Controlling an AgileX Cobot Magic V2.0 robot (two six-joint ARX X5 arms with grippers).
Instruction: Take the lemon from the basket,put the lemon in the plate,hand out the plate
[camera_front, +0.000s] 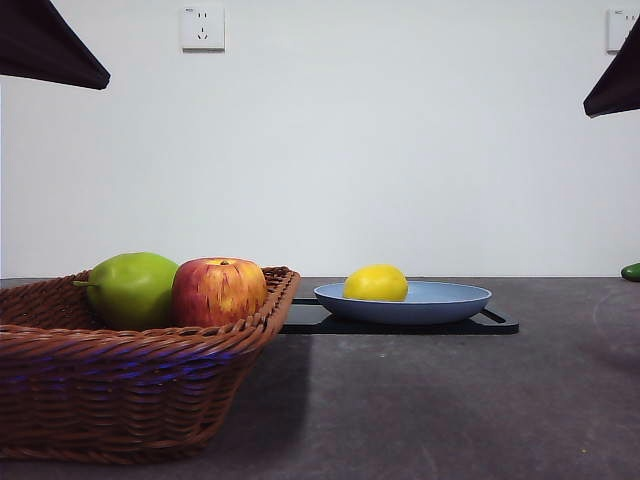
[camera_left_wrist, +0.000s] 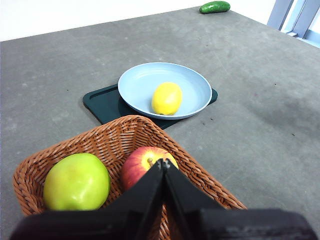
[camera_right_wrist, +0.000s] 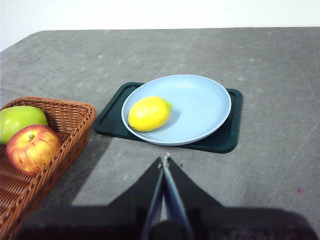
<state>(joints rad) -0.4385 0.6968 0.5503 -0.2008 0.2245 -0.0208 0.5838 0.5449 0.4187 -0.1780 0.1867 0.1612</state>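
The lemon (camera_right_wrist: 149, 113) is lying loose inside the light-blue plate (camera_right_wrist: 205, 105), toward the side nearest the wicker basket (camera_front: 130, 385), so only the handing out is left, by my reading. The plate is sitting on a flat black tray (camera_right_wrist: 227, 137) near the middle of the table (camera_front: 450, 400).

Both claws are hanging above, holding nothing: the left gripper (camera_left_wrist: 163, 162) over the basket's apple (camera_left_wrist: 142, 164) and green pear (camera_left_wrist: 76, 181), the right gripper (camera_right_wrist: 164, 161) just short of the tray, each with jaws pressed together.

The plate is looking stiff, light and smooth. Its raised rim on the bare side, opposite the lemon, seems the best hold, and the round lemon is likely to roll if the plate tips.
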